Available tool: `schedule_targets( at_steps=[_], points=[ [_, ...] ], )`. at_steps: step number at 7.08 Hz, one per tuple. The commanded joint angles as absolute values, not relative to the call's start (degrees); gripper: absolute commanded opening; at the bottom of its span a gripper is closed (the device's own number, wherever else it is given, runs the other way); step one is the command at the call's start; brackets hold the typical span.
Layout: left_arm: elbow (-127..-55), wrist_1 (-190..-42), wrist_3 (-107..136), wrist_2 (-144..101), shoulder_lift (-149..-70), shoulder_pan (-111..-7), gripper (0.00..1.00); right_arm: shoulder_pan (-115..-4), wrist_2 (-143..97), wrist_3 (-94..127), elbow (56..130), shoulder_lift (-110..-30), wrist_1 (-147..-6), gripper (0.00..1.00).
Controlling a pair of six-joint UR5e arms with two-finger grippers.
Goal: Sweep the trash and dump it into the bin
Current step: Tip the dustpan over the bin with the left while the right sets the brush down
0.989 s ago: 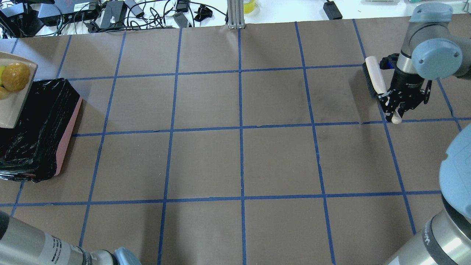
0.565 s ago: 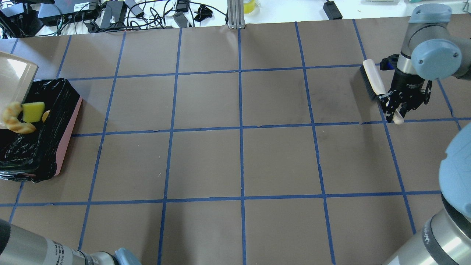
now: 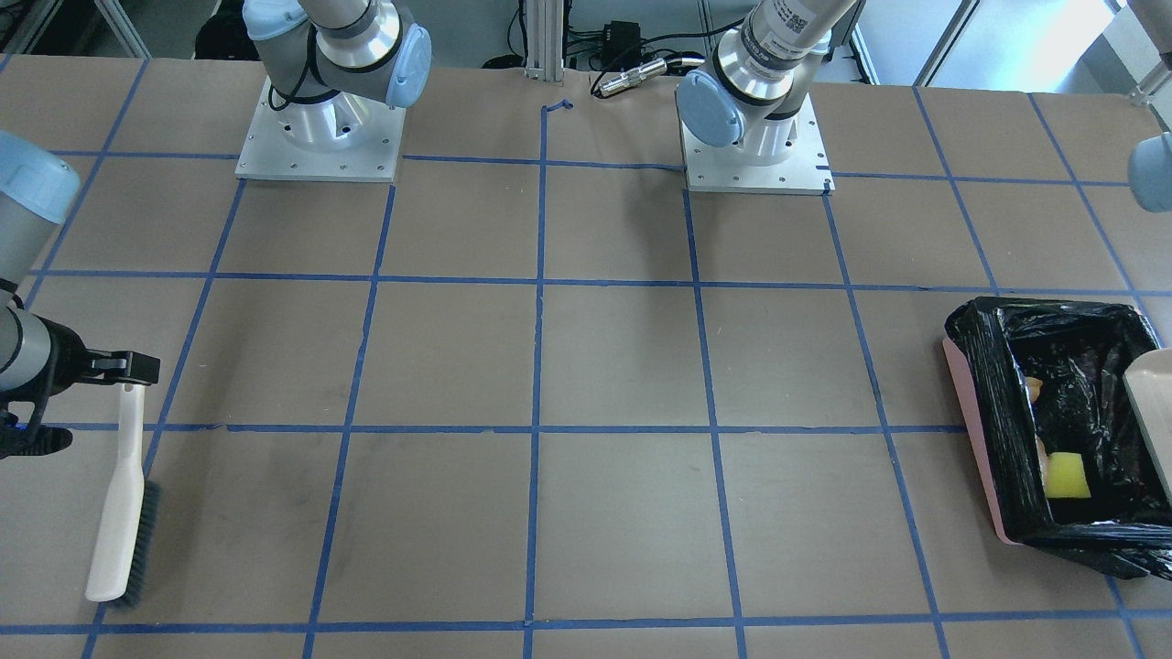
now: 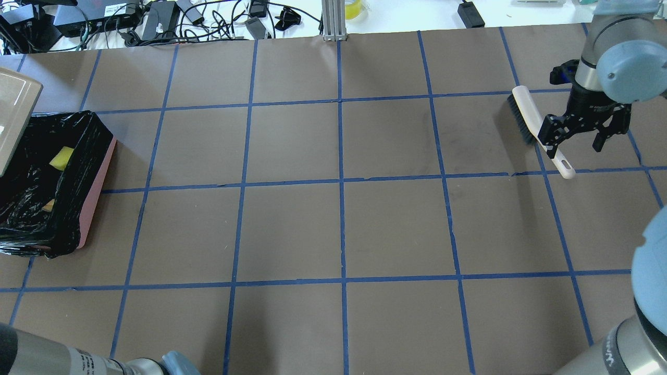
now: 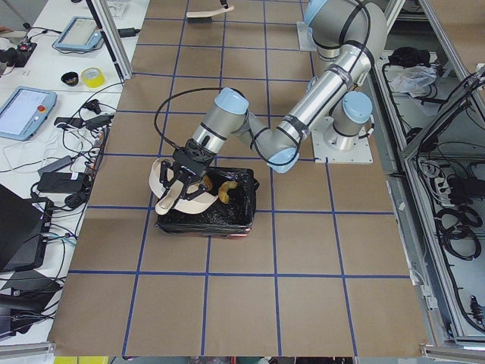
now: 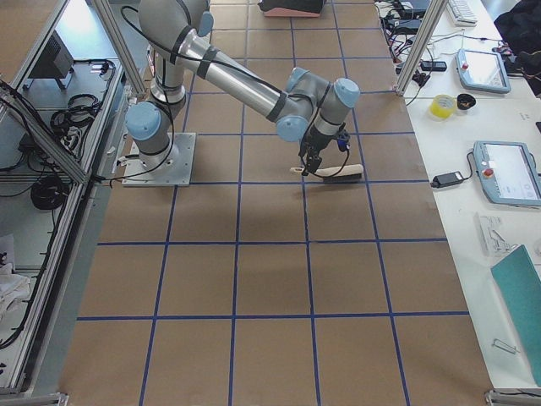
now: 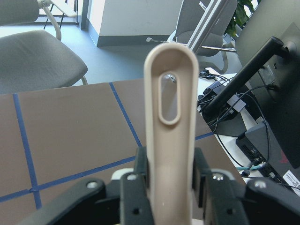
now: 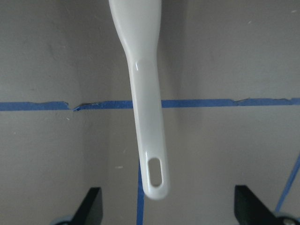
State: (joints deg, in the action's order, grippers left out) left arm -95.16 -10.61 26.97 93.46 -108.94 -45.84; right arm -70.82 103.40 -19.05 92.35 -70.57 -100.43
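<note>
Bin liner (image 3: 1003, 430) — crinkly glossy black plastic; brush handle (image 8: 147, 122) smooth glossy white plastic; dustpan handle (image 7: 169, 154) matt beige plastic; table cover (image 4: 292, 229) matt brown paper — blue tape lines (image 4: 341, 156)

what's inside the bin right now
The bin holds the yellow sponge wedge and a golden-brown roll against the black liner. The dustpan overhangs one end, hiding whatever lies beneath it.

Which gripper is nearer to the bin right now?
Left. The left gripper holds the dustpan at the edge of the bin; the right gripper hangs open above the brush, across the table.
</note>
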Motion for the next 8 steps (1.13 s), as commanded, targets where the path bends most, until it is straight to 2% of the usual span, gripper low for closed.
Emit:
schedule_targets(
  at_steps=[1, 2, 4, 6, 8],
  points=[
    [-90.8, -21.3, 29.3, 94.1, -107.1, -48.8, 0.00, -71.1, 102.7, -18.8, 89.2, -81.5, -93.7, 0.99],
    [-87.1, -34.8, 32.0, 95.0, -105.2, -50.8, 0.00, -71.1, 101.4, -18.5, 87.6, -85.7, -92.4, 1.00],
    [-85.0, -46.4, 33.1, 98.4, -101.9, -55.9, 0.00, -71.5, 96.9, -17.5, 83.6, -89.3, -83.7, 1.00],
    [-84.9, -60.1, 47.6, 101.1, -100.1, -65.4, 0.00, -76.9, 91.1, -6.2, 82.7, -89.5, -82.5, 1.00],
    [-85.3, -66.8, 61.0, 100.2, -103.6, -72.7, 0.00, -84.6, 90.8, 3.7, 81.0, -88.3, -83.4, 1.00]
  ],
)
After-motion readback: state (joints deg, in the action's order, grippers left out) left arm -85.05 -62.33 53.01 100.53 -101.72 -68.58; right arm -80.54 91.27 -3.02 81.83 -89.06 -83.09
